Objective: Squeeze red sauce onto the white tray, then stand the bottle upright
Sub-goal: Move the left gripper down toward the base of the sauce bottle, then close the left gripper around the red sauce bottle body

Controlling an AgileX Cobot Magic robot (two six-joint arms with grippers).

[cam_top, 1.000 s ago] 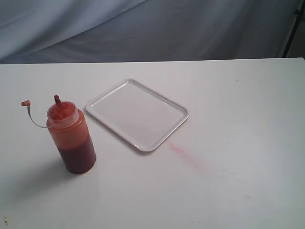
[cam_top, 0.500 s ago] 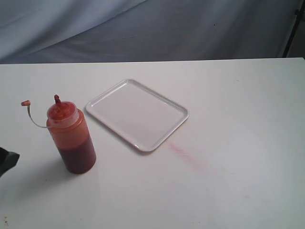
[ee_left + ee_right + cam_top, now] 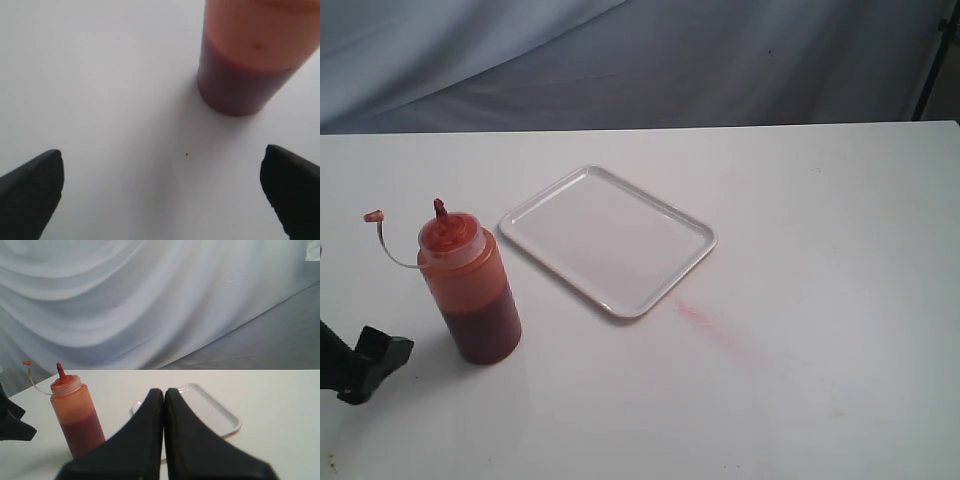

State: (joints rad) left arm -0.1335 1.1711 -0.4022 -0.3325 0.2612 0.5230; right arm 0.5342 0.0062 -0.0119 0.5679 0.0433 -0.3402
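The bottle (image 3: pixel 470 290) stands upright on the left of the table, cap hanging on its tether (image 3: pixel 374 216). Dark red sauce (image 3: pixel 486 328) fills its lower part. The white tray (image 3: pixel 610 240) lies to its right with a plain white surface. My left gripper (image 3: pixel 380 358) reaches in low at the left edge, a short way from the bottle's base. In the left wrist view this gripper (image 3: pixel 162 195) is open, its fingers (image 3: pixel 30 195) wide apart, with the bottle (image 3: pixel 250 65) ahead and untouched. My right gripper (image 3: pixel 164 395) is shut on nothing, well back from the bottle (image 3: pixel 75 415) and tray (image 3: pixel 215 412).
A faint pink smear (image 3: pixel 715 330) marks the white table just right of the tray's near corner. A grey cloth backdrop (image 3: pixel 640 60) hangs behind the table's far edge.
My left gripper has come into the exterior view from the lower left edge and moved toward the bottle's base. Bottle and tray have not moved.
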